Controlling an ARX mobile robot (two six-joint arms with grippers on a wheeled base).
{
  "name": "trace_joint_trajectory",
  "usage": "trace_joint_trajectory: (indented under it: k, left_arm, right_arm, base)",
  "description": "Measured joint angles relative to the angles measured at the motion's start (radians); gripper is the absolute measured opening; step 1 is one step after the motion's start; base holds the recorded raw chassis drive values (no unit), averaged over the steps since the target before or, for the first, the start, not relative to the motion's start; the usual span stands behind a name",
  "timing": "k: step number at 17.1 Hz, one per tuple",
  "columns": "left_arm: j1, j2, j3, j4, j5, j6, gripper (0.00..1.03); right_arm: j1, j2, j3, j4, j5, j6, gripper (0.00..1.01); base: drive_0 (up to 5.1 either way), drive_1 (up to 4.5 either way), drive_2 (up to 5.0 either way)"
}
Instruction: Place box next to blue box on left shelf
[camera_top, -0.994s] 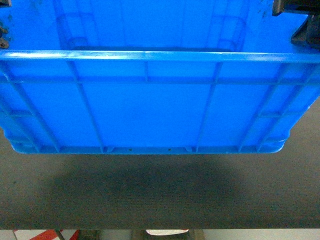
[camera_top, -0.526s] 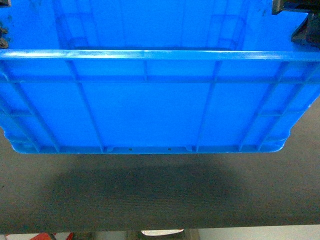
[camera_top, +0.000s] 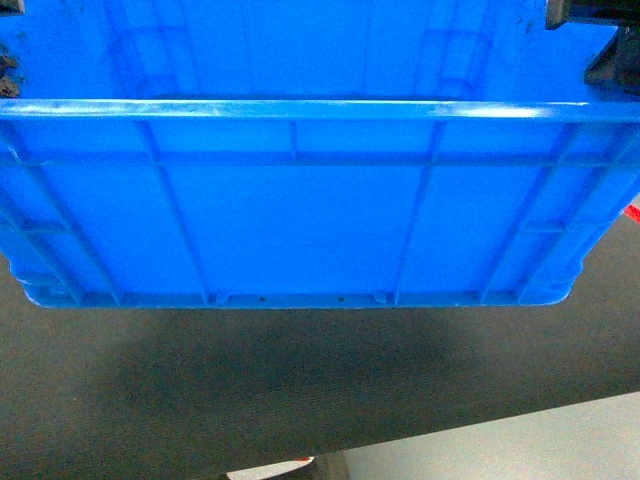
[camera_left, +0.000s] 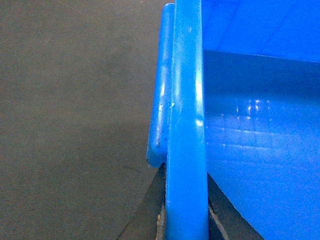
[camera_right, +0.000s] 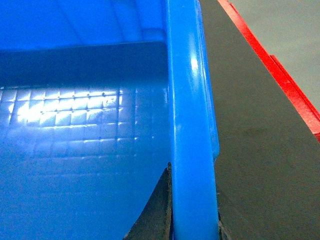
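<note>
The box (camera_top: 300, 220), a large bright-blue ribbed crate, fills the upper head view and hangs above the dark floor. My left gripper (camera_left: 186, 175) is shut on the box's left rim (camera_left: 186, 100), one dark finger (camera_left: 152, 210) outside the wall and one inside. Shut on the right rim (camera_right: 190, 100) in the same way is my right gripper (camera_right: 192, 172), whose black body (camera_top: 605, 45) shows at the head view's top right. The box's inside (camera_right: 75, 150) has a gridded floor with nothing in it. The left shelf and the other blue box are out of view.
Under the box lies a dark grey mat (camera_top: 300, 390). Pale grey floor (camera_top: 520, 445) shows at the bottom right of the head view. A red steel tube (camera_right: 280, 75) runs along the mat's edge to the right of the box.
The box keeps its place in the head view while the ground beneath has shifted. The pale floor strip now rises at the bottom right and the red part at bottom left is gone.
</note>
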Motion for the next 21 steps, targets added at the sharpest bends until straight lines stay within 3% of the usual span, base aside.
trace_joint_trajectory:
  k: [21]
  left_arm:
    - [0.0,0.0,0.0,0.001,0.0,0.0,0.08]
  right_arm:
    - [0.0,0.0,0.0,0.001,0.001,0.0,0.1]
  base:
    - [-1.6,-1.62,-1.6]
